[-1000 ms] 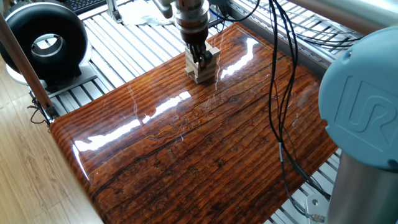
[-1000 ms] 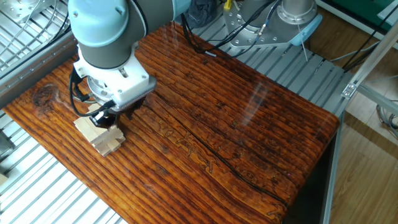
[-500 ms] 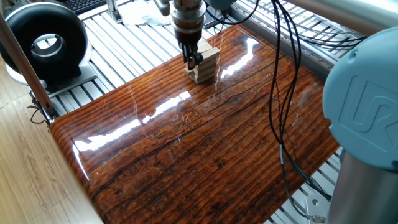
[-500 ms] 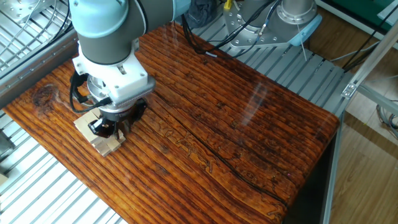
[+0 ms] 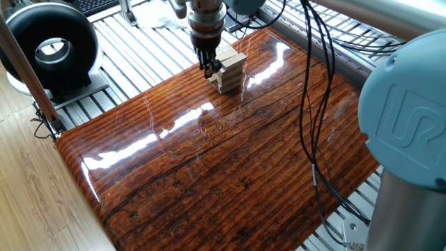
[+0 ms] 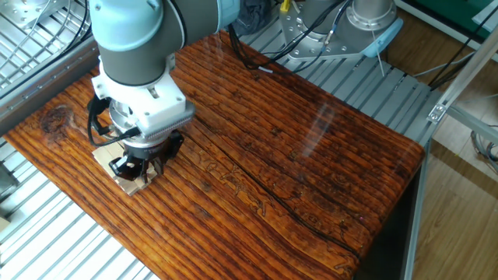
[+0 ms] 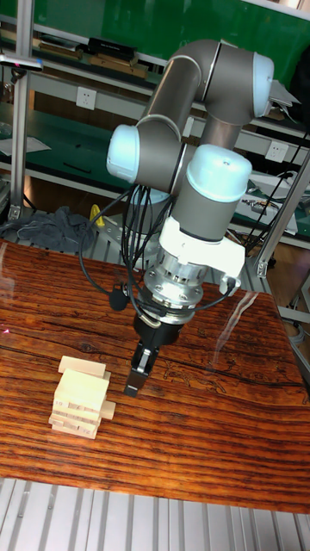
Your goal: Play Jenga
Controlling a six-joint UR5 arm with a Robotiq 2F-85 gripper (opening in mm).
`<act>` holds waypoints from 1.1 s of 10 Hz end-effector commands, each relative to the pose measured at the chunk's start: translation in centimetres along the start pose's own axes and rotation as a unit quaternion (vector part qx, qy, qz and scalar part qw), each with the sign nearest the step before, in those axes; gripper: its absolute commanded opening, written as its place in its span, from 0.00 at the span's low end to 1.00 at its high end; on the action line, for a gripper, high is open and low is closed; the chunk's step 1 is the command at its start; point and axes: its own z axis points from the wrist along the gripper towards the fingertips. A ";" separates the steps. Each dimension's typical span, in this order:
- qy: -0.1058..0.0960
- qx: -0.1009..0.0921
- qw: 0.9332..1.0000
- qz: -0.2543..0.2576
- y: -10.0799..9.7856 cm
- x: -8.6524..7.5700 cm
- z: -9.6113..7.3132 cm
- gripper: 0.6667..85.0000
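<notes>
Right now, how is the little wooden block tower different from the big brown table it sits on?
The Jenga tower is pale, plain wood; the table is dark, reddish brown with stripes. The tower looks matte, while the table is glossy and mirrors the lights. The tower is small and stacked from separate blocks in crosswise layers; the table is one wide flat top. Both look wooden. The end effector hangs just beside the tower.
</notes>
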 end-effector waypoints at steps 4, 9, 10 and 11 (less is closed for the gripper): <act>0.002 -0.004 0.999 -0.048 -0.9 -0.4 1.6 0.46; 0.011 -0.016 0.996 -0.083 -0.6 1.0 2.9 0.47; 0.010 -0.015 0.996 -0.085 -0.6 1.1 3.1 0.47; 0.009 -0.014 0.996 -0.087 -0.7 1.3 3.2 0.47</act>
